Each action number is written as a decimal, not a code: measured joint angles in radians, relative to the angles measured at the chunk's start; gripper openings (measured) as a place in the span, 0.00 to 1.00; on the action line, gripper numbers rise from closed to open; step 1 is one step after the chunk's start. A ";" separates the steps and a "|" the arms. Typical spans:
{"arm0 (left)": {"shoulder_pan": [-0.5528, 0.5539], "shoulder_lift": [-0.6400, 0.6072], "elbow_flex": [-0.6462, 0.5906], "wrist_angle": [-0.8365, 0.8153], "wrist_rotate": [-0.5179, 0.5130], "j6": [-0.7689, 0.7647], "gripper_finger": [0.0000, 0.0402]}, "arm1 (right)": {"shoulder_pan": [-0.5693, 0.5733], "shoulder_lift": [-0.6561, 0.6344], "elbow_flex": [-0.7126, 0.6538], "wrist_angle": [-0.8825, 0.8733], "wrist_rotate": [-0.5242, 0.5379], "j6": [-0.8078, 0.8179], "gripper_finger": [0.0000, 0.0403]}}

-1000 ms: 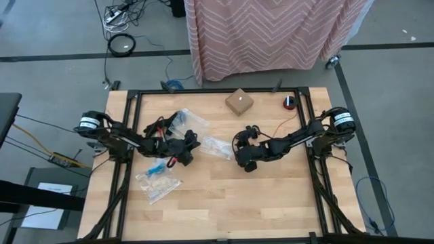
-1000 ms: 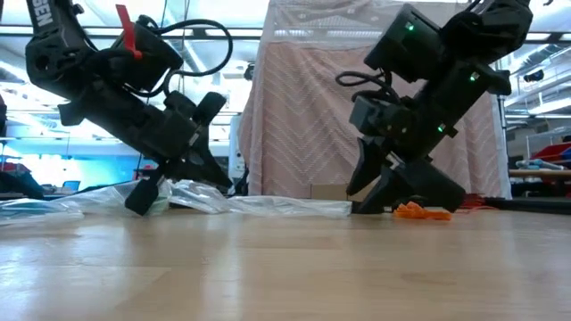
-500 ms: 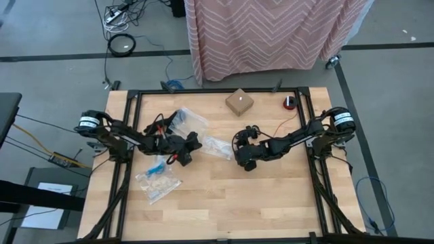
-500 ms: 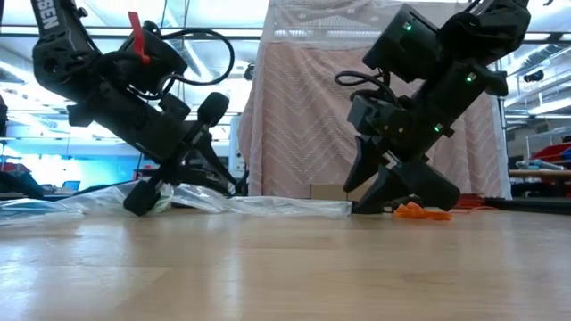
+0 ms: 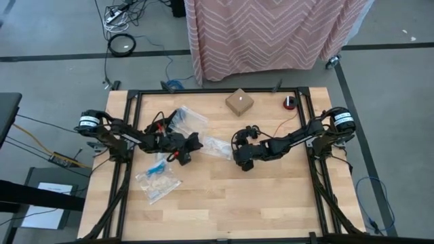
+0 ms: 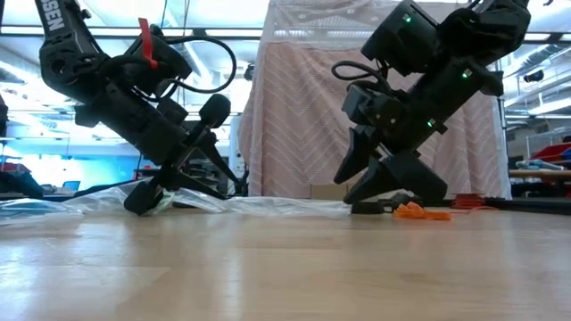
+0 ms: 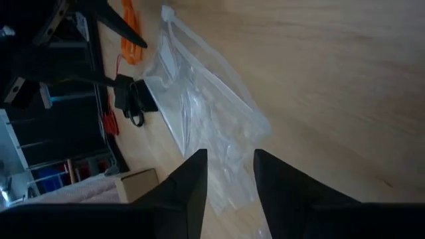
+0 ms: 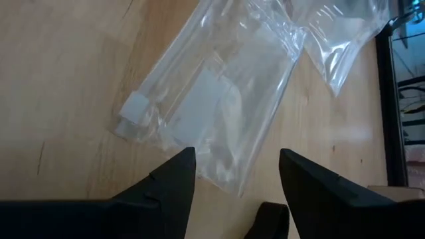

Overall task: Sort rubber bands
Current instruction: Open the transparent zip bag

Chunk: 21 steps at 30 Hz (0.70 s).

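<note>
My left gripper (image 5: 192,144) stands open and low at the table's left middle, amid clear zip bags; its fingers (image 7: 192,189) frame one clear bag (image 7: 206,113). My right gripper (image 5: 237,152) is open as well, tilted down over the same bag (image 8: 212,106), which lies flat on the wood between the two grippers (image 5: 217,146). A small heap of orange rubber bands (image 6: 419,211) lies on the table beside the right gripper (image 6: 361,192) and shows in the left wrist view (image 7: 129,26) too. Blue rubber bands (image 5: 157,165) lie by another bag (image 5: 157,183) nearer the front.
A third clear bag (image 5: 186,122) lies behind the left arm. A small cardboard box (image 5: 239,102) and a red-and-black object (image 5: 289,102) sit near the far edge. Black frame rails (image 5: 129,135) run along both sides. Bare wood spans the near half (image 5: 230,203).
My left gripper has rolled about its own axis and edged a little toward the table's right, and its fingers stand wider apart than before. My right gripper has moved a little toward the table's left and slightly up, its fingers spreading slightly. The bags and bands lie as they did.
</note>
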<state>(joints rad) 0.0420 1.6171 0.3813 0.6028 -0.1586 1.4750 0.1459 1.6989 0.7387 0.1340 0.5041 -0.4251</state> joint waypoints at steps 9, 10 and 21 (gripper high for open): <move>0.001 0.075 0.077 -0.007 -0.007 -0.018 0.29 | 0.002 0.000 0.000 0.010 -0.008 0.005 0.49; -0.002 0.078 0.088 -0.014 -0.027 -0.042 0.26 | 0.002 0.000 0.000 0.011 -0.008 0.006 0.49; -0.004 0.086 0.139 -0.088 -0.117 -0.273 0.02 | 0.010 -0.007 0.000 0.015 0.200 0.028 0.43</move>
<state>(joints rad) 0.0376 1.7027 0.5201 0.5152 -0.2753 1.2018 0.1556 1.6917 0.7391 0.1493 0.7038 -0.3969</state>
